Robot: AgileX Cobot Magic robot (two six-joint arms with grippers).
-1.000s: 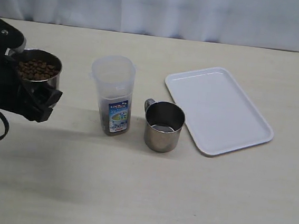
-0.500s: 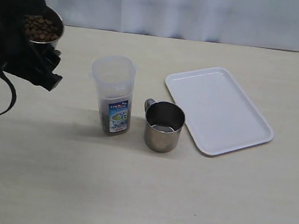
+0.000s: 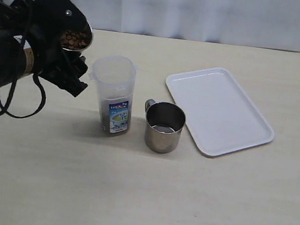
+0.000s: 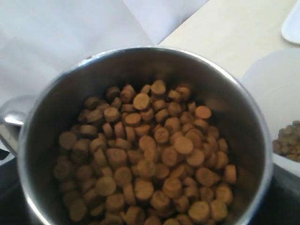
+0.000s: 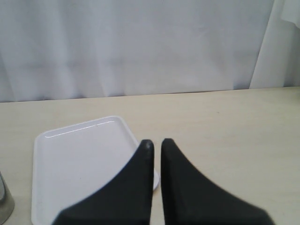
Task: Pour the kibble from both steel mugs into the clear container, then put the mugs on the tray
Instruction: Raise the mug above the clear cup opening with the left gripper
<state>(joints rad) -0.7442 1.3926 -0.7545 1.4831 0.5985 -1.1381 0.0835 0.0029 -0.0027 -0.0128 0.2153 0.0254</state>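
At the far left of the exterior view, the left fingers (image 3: 56, 5) are clamping a full steel mug (image 3: 76, 35) and holding it up above the counter (image 3: 131, 196). The mug is tipping toward the clear container (image 3: 112, 87), its rim hanging just beside and a little above the container's open mouth. The kibble (image 4: 150, 164) is filling this mug in a heap of round brown pellets, and in the left wrist view it is sitting inside the steel wall, not crossing the rim. The clear container is standing upright on the counter, its blue-and-white label (image 3: 119, 117) facing the camera low on its side. Dark pellets (image 4: 287, 144) are filling it to nearly half its height. Just to the right of it, apart from it, the second steel mug (image 3: 164, 127) is standing upright with its mouth open upward. Its loop handle is pointing toward the container. Further right, near that mug but not touching it, the white tray (image 3: 219, 111) is lying flat on the counter. The right fingers (image 5: 136, 178) are showing only in the right wrist view. They are pressing together with nothing between them, hovering over the counter with the tray's edge beneath their tips.
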